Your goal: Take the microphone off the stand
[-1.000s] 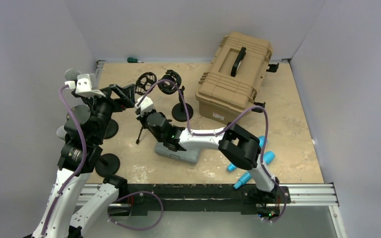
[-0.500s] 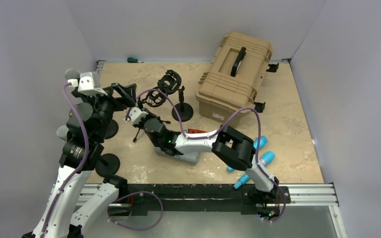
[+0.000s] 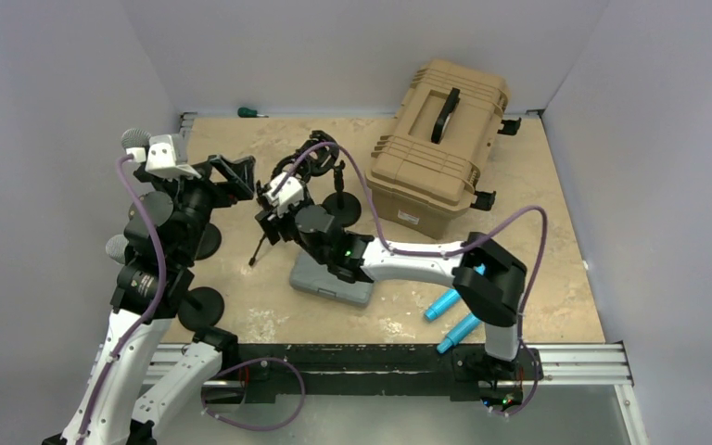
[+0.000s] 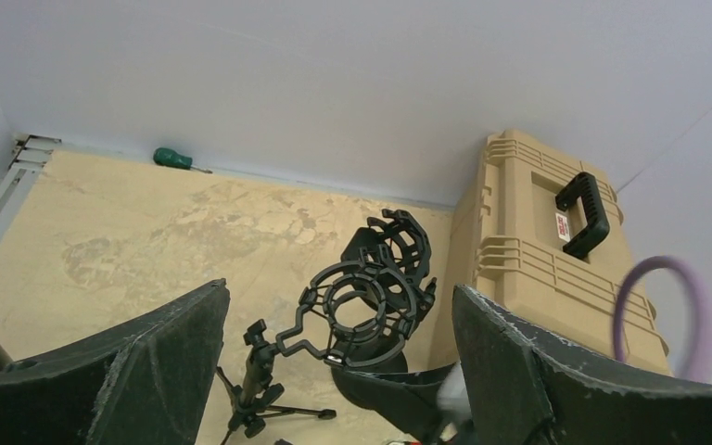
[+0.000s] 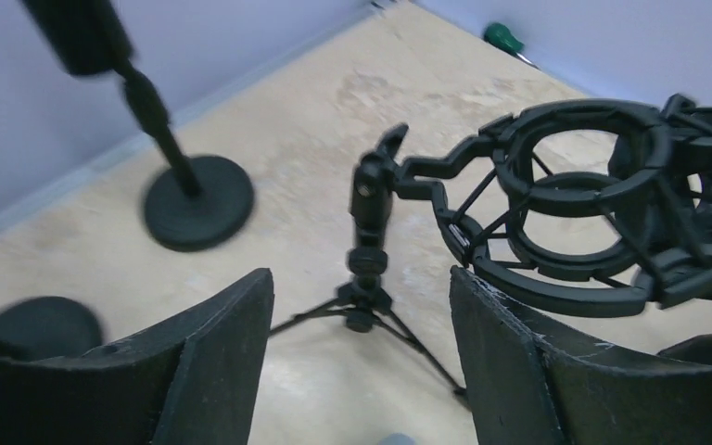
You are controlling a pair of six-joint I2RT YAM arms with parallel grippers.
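both tools gaping, nothing held: left tool (image 4: 338,297) hangs high w/ its fingers (image 4: 158,362) spread wide, looking down on two shock mounts. right tool (image 5: 360,278) is low, also spread, just in front of the tripod (image 5: 363,311) that carries the nearer shock mount (image 5: 565,213). both mounts look empty, no mic in either

the mic (image 3: 133,139), grey mesh head, stands high at the far-left edge of the worktop (image 3: 538,241), tucked behind the left arm, its pole hidden there. what looks like a 2nd mesh head (image 3: 114,247) shows lower down by the same arm. in the rt wrist view a blurred dark mic body tops a stand (image 5: 197,202) w/ round base, off to the left of the tool & well apart from it. can't tell which mic is the target

judgement: looks like rt tool is opening & backing off after closing at the tripod's shock mount. risks:
- rt tool is lined up on the tripod, not a mic. closing there grabs the wrong thing, & the spindly tripod would likely tip
- purple cable (image 4: 623,301) arches close by the mounts in the top view. a swing of the rt arm could snag & drag them
- left arm's joints crowd the mic stands, so reaching round could knock one over
- pulling a mic w/o the other tool bracing its stand prob lifts the whole stand instead of freeing it
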